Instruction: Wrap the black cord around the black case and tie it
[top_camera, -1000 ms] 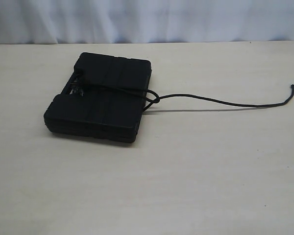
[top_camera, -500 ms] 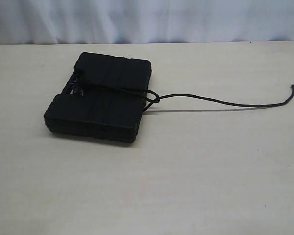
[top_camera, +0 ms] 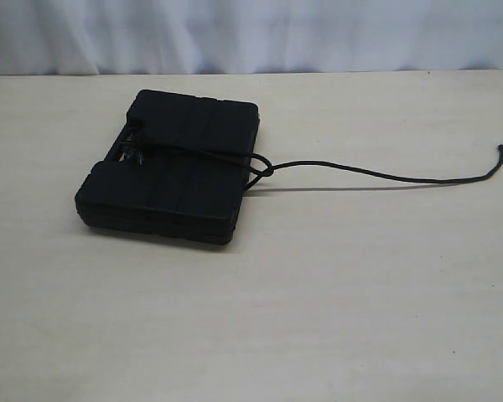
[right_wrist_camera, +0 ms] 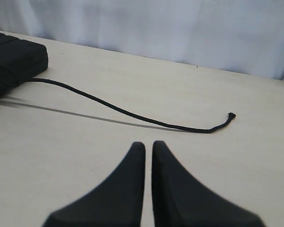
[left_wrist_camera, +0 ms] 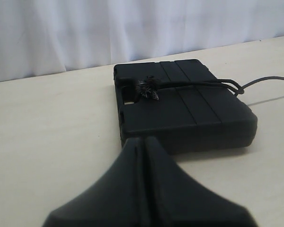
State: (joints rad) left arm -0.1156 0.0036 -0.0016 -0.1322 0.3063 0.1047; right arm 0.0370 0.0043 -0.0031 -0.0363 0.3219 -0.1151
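Note:
The black case (top_camera: 172,172) lies flat on the table. The black cord (top_camera: 386,174) crosses its lid through the handle cutout and is knotted at the case's right edge. Its loose tail trails right across the table to a free tip. Neither gripper shows in the exterior view. In the left wrist view, my left gripper (left_wrist_camera: 143,140) is shut and empty, just short of the case (left_wrist_camera: 180,111), where the cord (left_wrist_camera: 194,85) ends in a frayed tuft. My right gripper (right_wrist_camera: 148,144) is shut with a hairline gap, holding nothing, a short way from the cord (right_wrist_camera: 123,111) tail. A corner of the case (right_wrist_camera: 14,61) shows.
The pale wooden table (top_camera: 318,318) carries only the case and cord. A white curtain (top_camera: 251,33) hangs along the far edge.

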